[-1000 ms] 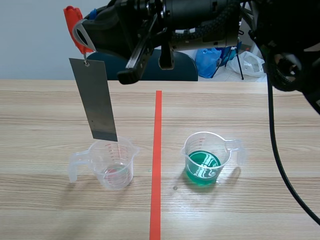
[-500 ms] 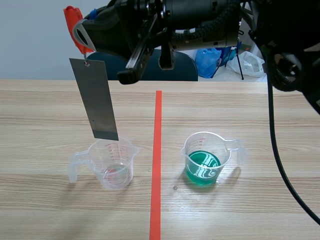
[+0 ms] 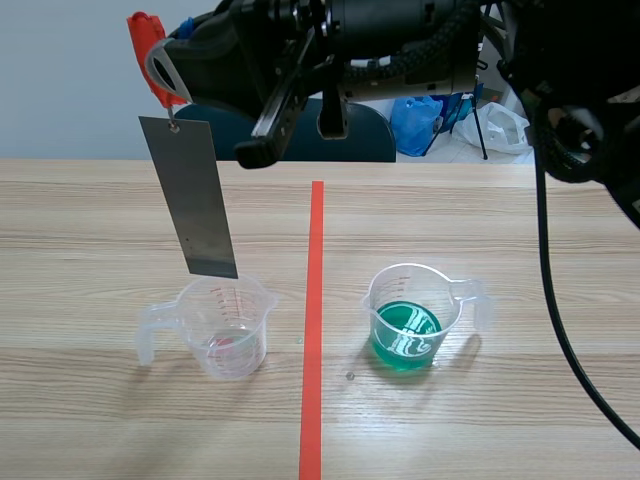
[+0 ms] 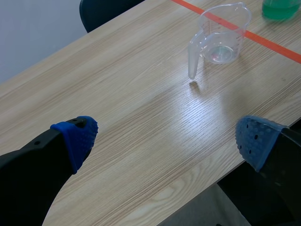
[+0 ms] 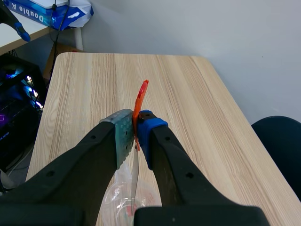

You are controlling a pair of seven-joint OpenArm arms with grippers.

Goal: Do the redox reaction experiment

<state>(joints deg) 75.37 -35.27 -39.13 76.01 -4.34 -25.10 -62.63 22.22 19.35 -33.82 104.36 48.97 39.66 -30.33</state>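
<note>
The right gripper (image 5: 135,127) is clamped on an orange-red clip (image 5: 140,96), raised high over the left half of the worktop (image 3: 100,220), though its arm comes in from the right. From the clip hangs a grey metal plate (image 3: 192,200), long axis nearly upright and leaning a little, its lower edge just above the far rim of the clear beaker (image 3: 225,325). That beaker lies almost straight below the gripper (the wrist view looks down the plate's thin edge onto it), so the coming move looks like a plain descent with a small correction toward the beaker's middle. It stands left of the orange-red tape line (image 3: 316,300), handle toward the left edge, with a thin pinkish film at its bottom. The beaker of green liquid (image 3: 412,318) stands right of the line, well apart from the plate. The left gripper (image 4: 165,139) hangs wide open and empty over an edge of the worktop, the clear beaker well ahead of it. The pale wood is flat and smooth, and a dark chair (image 3: 360,135) stands beyond the far edge.
</note>
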